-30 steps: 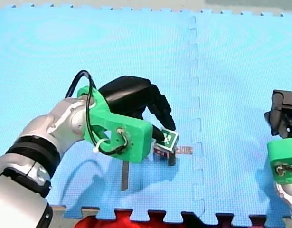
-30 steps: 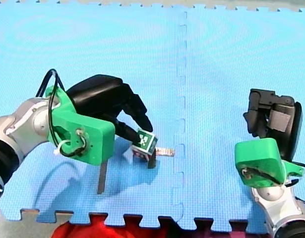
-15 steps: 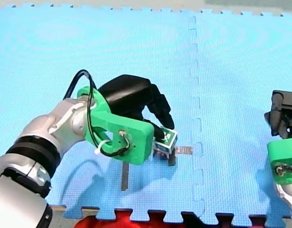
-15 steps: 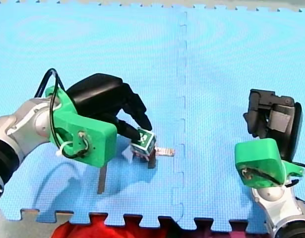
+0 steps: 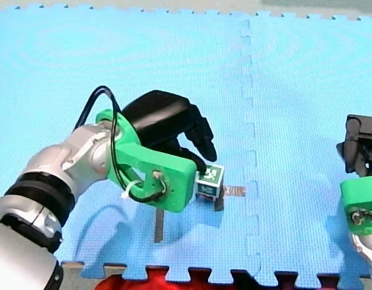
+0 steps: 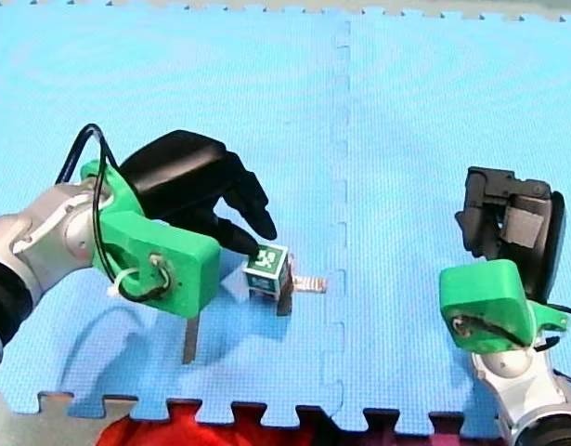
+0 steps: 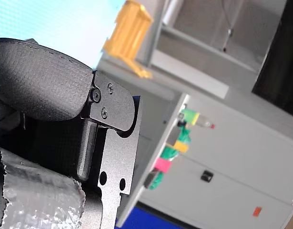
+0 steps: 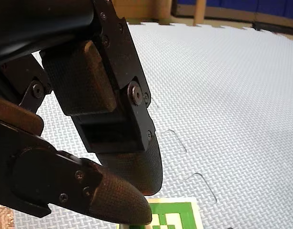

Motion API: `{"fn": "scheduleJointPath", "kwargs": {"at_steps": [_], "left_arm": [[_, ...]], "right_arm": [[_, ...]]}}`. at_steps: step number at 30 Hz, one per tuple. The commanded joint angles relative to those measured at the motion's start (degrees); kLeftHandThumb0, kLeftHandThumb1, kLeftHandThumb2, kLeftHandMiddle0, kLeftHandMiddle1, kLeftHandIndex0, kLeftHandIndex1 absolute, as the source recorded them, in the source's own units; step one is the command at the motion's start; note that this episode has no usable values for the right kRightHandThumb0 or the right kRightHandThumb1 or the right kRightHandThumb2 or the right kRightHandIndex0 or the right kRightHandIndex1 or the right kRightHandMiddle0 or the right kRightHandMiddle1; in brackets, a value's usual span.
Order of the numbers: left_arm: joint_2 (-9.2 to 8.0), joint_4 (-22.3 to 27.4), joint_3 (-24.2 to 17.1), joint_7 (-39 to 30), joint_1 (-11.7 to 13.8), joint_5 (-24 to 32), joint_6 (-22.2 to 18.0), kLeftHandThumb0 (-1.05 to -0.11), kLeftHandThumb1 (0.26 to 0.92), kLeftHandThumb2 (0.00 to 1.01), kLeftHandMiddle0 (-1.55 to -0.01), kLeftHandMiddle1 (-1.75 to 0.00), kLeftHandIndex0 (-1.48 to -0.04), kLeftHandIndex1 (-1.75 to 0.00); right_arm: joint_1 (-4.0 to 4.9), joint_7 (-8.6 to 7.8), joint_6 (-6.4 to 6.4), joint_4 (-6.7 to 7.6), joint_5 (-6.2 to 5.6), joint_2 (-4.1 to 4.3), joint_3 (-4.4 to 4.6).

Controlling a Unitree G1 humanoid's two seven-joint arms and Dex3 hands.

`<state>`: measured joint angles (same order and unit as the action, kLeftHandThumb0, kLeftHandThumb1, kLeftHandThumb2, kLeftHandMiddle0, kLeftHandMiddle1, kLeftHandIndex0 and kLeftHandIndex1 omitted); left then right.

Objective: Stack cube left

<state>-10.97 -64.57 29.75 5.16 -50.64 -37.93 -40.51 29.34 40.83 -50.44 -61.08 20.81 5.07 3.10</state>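
Observation:
A green-topped cube with a white pattern (image 5: 208, 179) (image 6: 266, 267) sits level on the blue mat, and the dark edge of something under it (image 6: 283, 303) barely shows. My left hand (image 5: 195, 142) hovers just behind and to the left of the cube. Its black fingertips (image 6: 257, 223) are close to the cube's top edge, holding nothing. In the second wrist view, black fingertips (image 8: 127, 205) hang just over the cube's green top (image 8: 172, 217). My right hand (image 6: 503, 223) is near the right edge of the mat and holds nothing.
The blue foam mat (image 5: 173, 72) has a puzzle seam (image 5: 251, 121) running front to back just right of the cube. A small metal strip (image 5: 236, 191) lies beside the cube and a longer one (image 5: 159, 225) nearer the front edge. Red cloth (image 5: 161, 283) shows below the mat.
The left hand's fingers have moved only slightly back and to the left, still close to the green cube. The cube, tilted before, now sits level. The right hand has not moved.

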Motion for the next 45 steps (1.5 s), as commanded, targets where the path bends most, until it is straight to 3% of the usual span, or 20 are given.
{"fn": "scheduleJointPath", "kwargs": {"at_steps": [1, 2, 3, 4, 6, 7, 10, 12, 17, 23, 27, 30, 35, 36, 38, 39, 40, 42, 45], "left_arm": [[-0.05, -0.7, 0.5, 1.5, -0.5, -0.6, -0.5, -0.649, 0.839, 0.01, -0.95, -1.56, -1.08, 0.00], [0.10, -1.2, 0.2, 1.8, -0.4, -0.1, -1.5, -0.758, 0.867, 0.02, -0.92, -1.54, -0.93, 0.00], [0.34, -1.7, -0.4, 1.5, -0.3, 0.9, -2.3, -0.930, 0.899, 0.07, -0.84, -1.48, -0.71, 0.00], [0.55, -2.1, -0.9, 1.0, -0.3, 1.7, -2.8, -0.987, 0.910, 0.11, -0.84, -1.29, -0.56, 0.00], [0.97, -2.6, -1.7, -0.4, -0.1, 3.0, -2.6, -1.035, 0.919, 0.16, -0.86, -0.87, -0.38, -0.01], [1.11, -2.6, -1.9, -0.8, 0.1, 3.4, -2.3, -1.042, 0.920, 0.15, -0.88, -0.77, -0.35, -0.01], [1.21, -2.0, -2.2, -1.0, 0.4, 3.8, -2.0, -1.047, 0.921, 0.10, -0.91, -0.64, -0.33, -0.01], [1.09, -1.4, -2.1, -0.6, 0.7, 3.6, -1.7, -1.048, 0.921, 0.07, -0.95, -0.70, -0.31, -0.01], [0.84, -0.2, -1.5, 1.1, 1.1, 2.4, -0.7, -1.048, 0.921, 0.05, -0.88, -1.02, -0.26, 0.00], [0.68, 0.4, -1.3, 1.3, 1.4, 2.2, -0.1, -1.048, 0.921, 0.04, -0.78, -1.44, -0.25, 0.00], [0.52, 1.1, -1.5, 1.1, 1.8, 2.4, 0.1, -1.048, 0.921, 0.03, -0.75, -1.52, -0.24, 0.00], [-0.18, 2.6, -1.9, 0.7, 2.2, 2.9, 0.3, -1.048, 0.921, 0.03, -0.75, -1.47, -0.23, 0.00], [-1.93, 2.3, -3.7, -2.4, 2.3, 5.3, -0.8, -1.048, 0.921, 0.03, -0.84, -1.02, -0.22, 0.00], [-2.45, 1.0, -4.0, -3.2, 2.0, 5.7, -1.1, -1.048, 0.921, 0.13, -0.86, -0.97, -0.22, 0.00], [-2.98, -2.1, -4.8, -5.0, 1.3, 6.8, -1.1, -1.048, 0.921, 0.52, -0.84, -1.14, -0.22, 0.00], [-2.90, -3.9, -6.9, -8.5, 1.2, 9.6, -1.1, -1.048, 0.921, 0.77, -0.77, -1.40, -0.22, 0.00], [-2.84, -5.3, -9.5, -12.7, 1.4, 13.2, -0.9, -1.048, 0.921, 0.87, -0.71, -1.57, -0.22, 0.00], [-3.59, -6.4, -13.8, -19.1, 2.2, 19.2, -1.0, -1.048, 0.921, 0.98, -0.64, -1.71, -0.22, 0.00], [-5.74, -5.8, -18.0, -23.2, 3.1, 24.5, -1.0, -1.048, 0.921, 0.96, -0.63, -1.74, -0.23, 0.00]], "right_arm": [[-0.18, -0.04, 0.15, 0.19, -0.13, 0.28, -0.15], [-0.29, -0.01, 0.15, 0.34, -0.11, 0.26, -0.15], [-0.38, 0.03, 0.18, 0.47, -0.08, 0.26, -0.15], [-0.42, 0.04, 0.20, 0.51, -0.07, 0.27, -0.15], [-0.47, 0.17, 0.29, 0.49, 0.03, 0.32, -0.13], [-0.50, 0.24, 0.31, 0.48, 0.09, 0.35, -0.11], [-0.66, 0.33, 0.35, 0.53, 0.20, 0.41, -0.06], [-0.70, 0.37, 0.40, 0.54, 0.24, 0.40, -0.02], [-1.06, 0.35, 0.45, 0.83, 0.35, 0.25, 0.08], [-1.54, -0.85, 0.04, 0.76, -0.45, -0.11, -0.10], [-1.74, -1.82, -0.41, 0.60, -1.09, -0.18, -0.26], [-1.87, -2.56, -1.03, 0.21, -1.57, -0.26, -0.43], [-1.93, -3.49, -1.41, -0.78, -2.22, -0.06, -0.90], [-1.97, -3.50, -1.24, -0.88, -2.18, -0.04, -0.95], [-2.05, -3.25, -0.90, -1.04, -1.91, 0.02, -0.94], [-2.09, -3.00, -0.79, -1.10, -1.67, 0.09, -0.88], [-2.10, -2.82, -0.75, -1.26, -1.50, 0.17, -0.84], [-2.15, -2.63, -0.86, -1.70, -1.33, 0.31, -0.85], [-2.37, -2.61, -1.20, -2.25, -1.31, 0.39, -0.92]]}}
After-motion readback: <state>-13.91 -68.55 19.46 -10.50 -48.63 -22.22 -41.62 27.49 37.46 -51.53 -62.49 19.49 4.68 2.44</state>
